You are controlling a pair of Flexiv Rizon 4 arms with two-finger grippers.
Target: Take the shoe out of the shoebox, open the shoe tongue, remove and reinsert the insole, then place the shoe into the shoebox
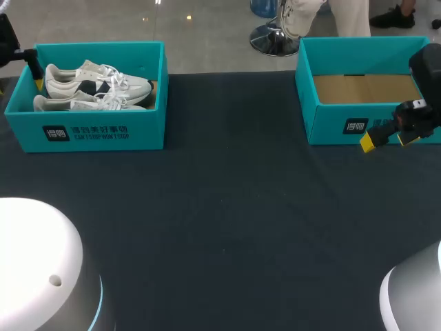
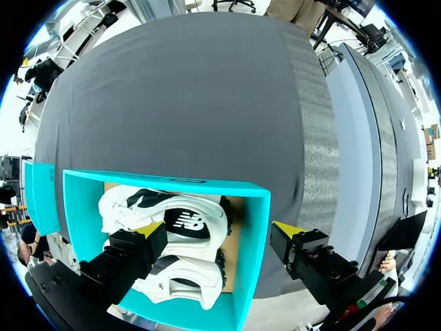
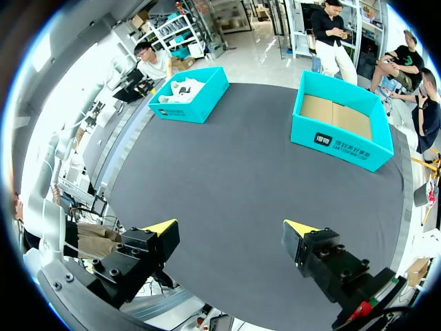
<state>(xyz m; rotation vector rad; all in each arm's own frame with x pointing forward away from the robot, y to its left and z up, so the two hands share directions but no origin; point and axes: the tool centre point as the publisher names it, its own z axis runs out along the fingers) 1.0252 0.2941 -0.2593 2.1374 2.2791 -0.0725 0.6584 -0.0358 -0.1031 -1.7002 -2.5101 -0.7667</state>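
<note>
Shoes (image 1: 96, 86) — white pair w/ dark side panel, lying on their sides in the teal shoebox (image 1: 103, 131), upper left of the head view. Judgement: light; the upper is soft and would crush under a hard pinch, while sole and heel look stiffer. The laces (image 1: 117, 81) are loose and apt to snag. Best hold is prob. across the heel collar or sole-to-upper at midfoot, not by the laces. Tool: the left gripper (image 2: 219, 231) has its fingers wide apart and holds nothing. In its wrist view one yellow tip hangs over the shoes inside the box and the other is outside the box wall, so the wall sits between the fingers; contact w/ shoe or wall can't be told. The right gripper (image 1: 387, 140) is also wide and empty, at the right edge of the head view just in front of the second shoebox (image 1: 331, 127), which shows only a bare cardboard floor. In its own wrist view only dark table (image 3: 241, 172) lies ahead of the fingers.
</note>
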